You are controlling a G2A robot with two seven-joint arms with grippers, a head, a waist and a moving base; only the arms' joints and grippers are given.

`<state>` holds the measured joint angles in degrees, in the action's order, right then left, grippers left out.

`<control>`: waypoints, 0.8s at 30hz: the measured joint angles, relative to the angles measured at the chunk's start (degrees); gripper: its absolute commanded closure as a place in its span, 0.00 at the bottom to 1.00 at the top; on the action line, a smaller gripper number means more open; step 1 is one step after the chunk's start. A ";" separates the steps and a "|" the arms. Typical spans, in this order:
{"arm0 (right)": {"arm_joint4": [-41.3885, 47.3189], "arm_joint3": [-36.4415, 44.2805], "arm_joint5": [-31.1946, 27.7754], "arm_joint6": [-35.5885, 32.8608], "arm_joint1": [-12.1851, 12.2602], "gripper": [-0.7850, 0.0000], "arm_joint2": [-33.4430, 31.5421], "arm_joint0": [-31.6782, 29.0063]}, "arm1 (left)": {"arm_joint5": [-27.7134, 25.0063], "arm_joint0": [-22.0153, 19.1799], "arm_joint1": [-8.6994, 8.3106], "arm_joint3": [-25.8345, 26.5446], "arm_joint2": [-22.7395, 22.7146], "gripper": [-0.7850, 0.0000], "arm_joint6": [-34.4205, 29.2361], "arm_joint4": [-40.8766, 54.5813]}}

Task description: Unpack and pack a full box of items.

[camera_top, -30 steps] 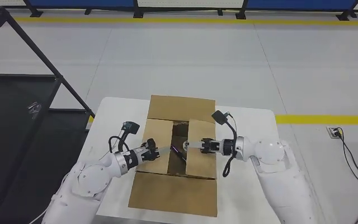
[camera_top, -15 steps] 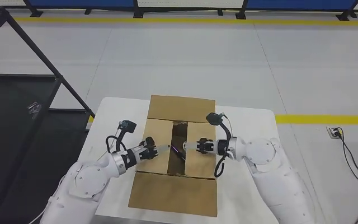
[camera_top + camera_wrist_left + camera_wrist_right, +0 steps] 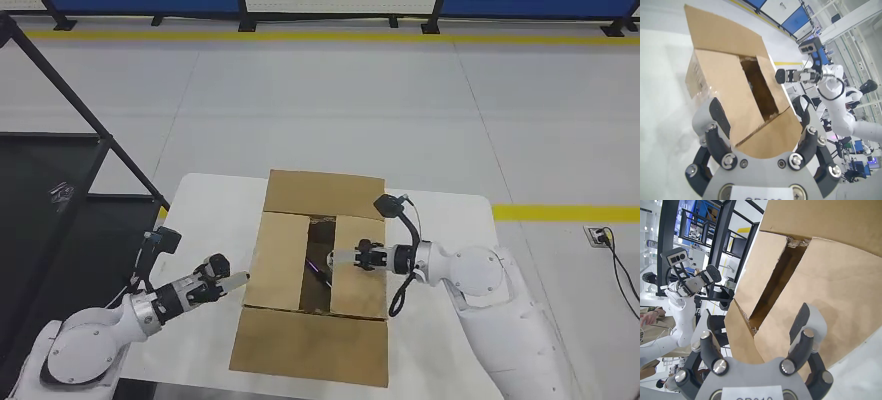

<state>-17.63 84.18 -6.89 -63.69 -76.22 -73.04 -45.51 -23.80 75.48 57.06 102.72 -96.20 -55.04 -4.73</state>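
Left claw [image 3: 235, 279], wide and empty, sat at nine o'clock of the box [image 3: 325, 192]. The right claw [image 3: 343, 258], also wide, could snag and tear the inner flap [image 3: 360, 292].

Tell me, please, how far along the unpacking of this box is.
Done: the box has its outer flaps folded out. In hand: the open right gripper is over the right inner flap by the gap; the open left gripper is empty beside the box. Left: spreading both inner flaps and lifting out the contents.
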 measured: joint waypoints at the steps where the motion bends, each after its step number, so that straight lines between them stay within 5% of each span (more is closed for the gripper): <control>1: 0.00 0.00 0.00 0.00 0.00 0.00 0.00 0.00 | -1.33 1.39 -0.30 -0.50 -1.43 0.00 -2.69 1.53; 5: 0.75 -0.02 0.08 2.09 0.02 0.00 -0.24 -0.84 | -4.94 5.18 -1.38 -3.60 -5.27 0.00 -13.63 8.14; 9: 7.17 -1.81 -0.88 8.02 -0.04 0.00 -2.30 -1.08 | -4.12 6.08 -2.35 -4.14 -3.96 0.00 -21.78 13.86; 15: 10.84 -4.44 1.75 21.31 -0.52 0.00 -3.73 -0.28 | 0.13 3.73 -3.80 -5.72 1.72 0.00 -25.59 18.13; 24: 12.94 -17.05 5.99 38.42 -1.89 0.00 -2.27 6.62 | -0.82 -0.60 -5.49 -7.32 8.34 0.00 -24.64 25.59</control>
<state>-4.69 67.13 -0.90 -25.28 -78.10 -75.31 -38.89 -24.62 74.88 51.57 95.40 -87.86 -79.68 20.85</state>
